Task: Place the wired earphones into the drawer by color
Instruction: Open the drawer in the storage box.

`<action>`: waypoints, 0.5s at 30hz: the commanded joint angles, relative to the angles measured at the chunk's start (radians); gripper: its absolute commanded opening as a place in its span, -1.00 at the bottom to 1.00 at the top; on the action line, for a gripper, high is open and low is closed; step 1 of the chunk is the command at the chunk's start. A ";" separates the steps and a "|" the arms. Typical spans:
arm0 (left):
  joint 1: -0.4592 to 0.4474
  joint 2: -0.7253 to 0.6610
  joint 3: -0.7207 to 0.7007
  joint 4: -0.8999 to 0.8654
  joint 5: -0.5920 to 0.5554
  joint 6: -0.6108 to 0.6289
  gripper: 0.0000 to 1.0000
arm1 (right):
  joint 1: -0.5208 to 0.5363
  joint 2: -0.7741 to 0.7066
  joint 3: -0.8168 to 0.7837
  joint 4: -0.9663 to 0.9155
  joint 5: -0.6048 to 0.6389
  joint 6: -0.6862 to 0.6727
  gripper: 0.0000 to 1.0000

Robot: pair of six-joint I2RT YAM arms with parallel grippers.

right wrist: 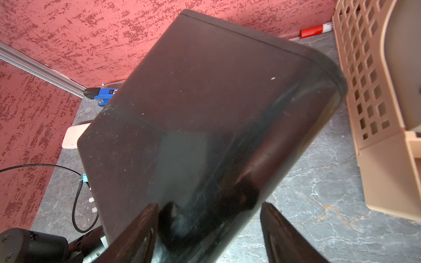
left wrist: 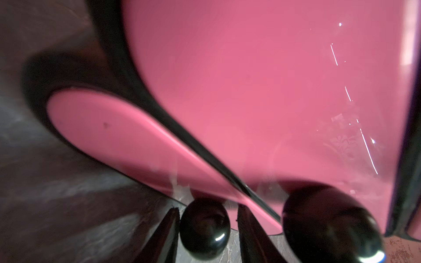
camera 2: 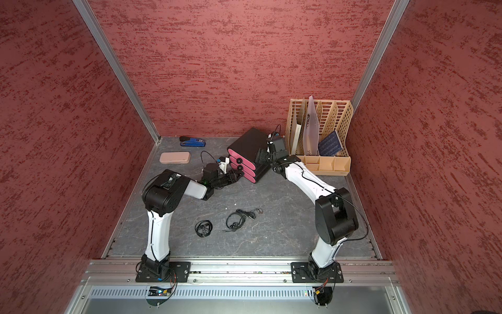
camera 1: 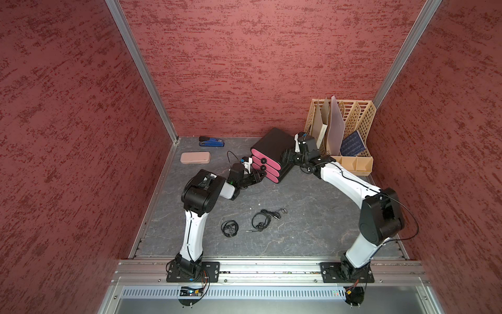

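Observation:
Two black wired earphones lie on the table in both top views: a tight coil (camera 1: pixel 229 227) (camera 2: pixel 203 227) and a looser bundle (camera 1: pixel 262 218) (camera 2: pixel 236 218). The drawer unit (camera 1: pixel 274 141) (right wrist: pixel 205 102) is a black case with three pink fronts, all pushed in. My left gripper (camera 1: pixel 259 176) (left wrist: pixel 208 207) stands open around the lowest drawer's black knob (left wrist: pixel 205 227). One finger touches the knob and the other stands a little apart. My right gripper (camera 1: pixel 285 157) (right wrist: pixel 209 204) is open wide at the case's rear side, astride its top edge.
A beige file organizer (camera 1: pixel 353 119) stands close behind the right arm. A pink case (camera 1: pixel 195 157) and a blue stapler (camera 1: pixel 212 142) lie at the back left. A red marker (right wrist: pixel 312 30) lies by the back wall. Red walls close in three sides.

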 commanded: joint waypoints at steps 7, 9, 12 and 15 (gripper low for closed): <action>-0.002 0.009 -0.023 0.024 0.000 0.012 -0.37 | 0.005 0.013 -0.024 -0.068 -0.002 -0.007 0.49; 0.001 -0.003 -0.043 0.032 -0.003 0.011 -0.37 | 0.004 0.015 -0.026 -0.068 -0.002 -0.004 0.49; 0.007 -0.024 -0.077 0.050 -0.009 0.009 -0.37 | 0.004 0.015 -0.026 -0.068 0.002 -0.004 0.49; 0.012 -0.043 -0.112 0.063 -0.011 0.010 -0.37 | 0.004 0.015 -0.024 -0.070 0.007 -0.004 0.49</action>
